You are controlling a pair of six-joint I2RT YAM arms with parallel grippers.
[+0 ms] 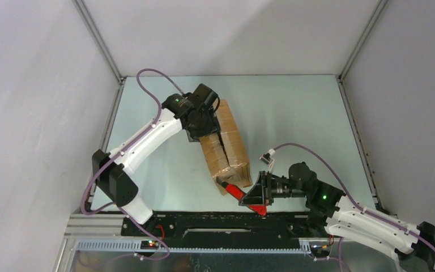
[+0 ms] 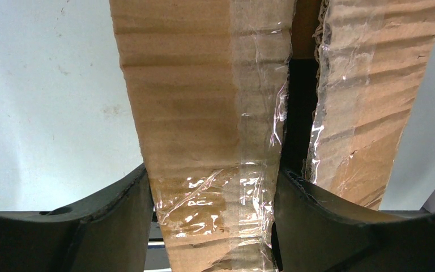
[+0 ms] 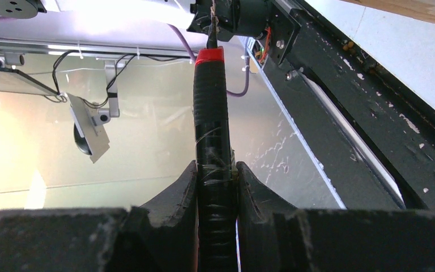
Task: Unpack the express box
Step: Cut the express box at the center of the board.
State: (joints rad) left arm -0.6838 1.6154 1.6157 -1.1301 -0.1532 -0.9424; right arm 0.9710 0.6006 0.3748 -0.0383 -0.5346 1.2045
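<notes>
Left gripper (image 2: 209, 184) clamps the express box (image 2: 181, 85) — brown corrugated flaps, taped seam split — right gripper (image 3: 215, 173) grips a black-red tool (image 3: 210, 113).

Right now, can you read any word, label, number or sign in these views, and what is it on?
None can be read.
The express box shows only bare cardboard and clear tape; no label faces any camera.
The red and black tool between the right fingers carries no print.
</notes>
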